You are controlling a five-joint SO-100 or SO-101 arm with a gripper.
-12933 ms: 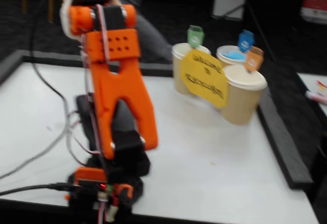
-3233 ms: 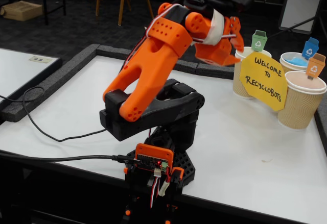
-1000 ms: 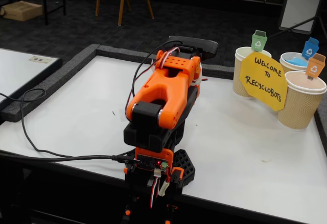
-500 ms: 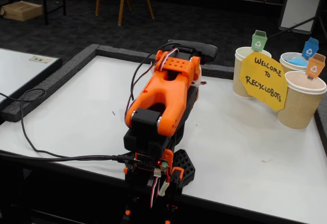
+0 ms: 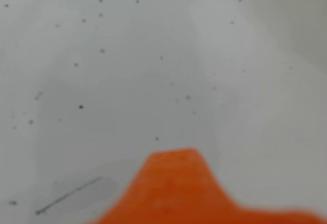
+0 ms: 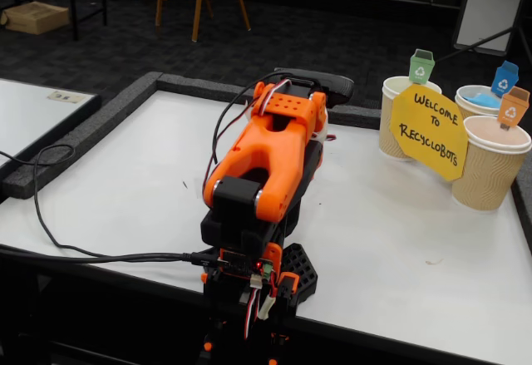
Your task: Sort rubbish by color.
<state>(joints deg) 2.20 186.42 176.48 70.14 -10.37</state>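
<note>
Tool (image 5: pixel 173 183) condition cannot be determined: the wrist view shows only a blurred orange tip close above the speckled white desk (image 5: pixel 127 55), and in the fixed view the folded orange arm (image 6: pixel 266 157) hides it. No loose wad lies on the desk; light blue crumpled paper (image 6: pixel 483 98) sits inside a tan paper cup (image 6: pixel 472 106) behind the yellow welcome sign (image 6: pixel 429 130). Sorting appears complete. Keep the arm folded, clear of the cups.

White table (image 6: pixel 399 240), three paper cups (image 6: pixel 486 170)
</note>
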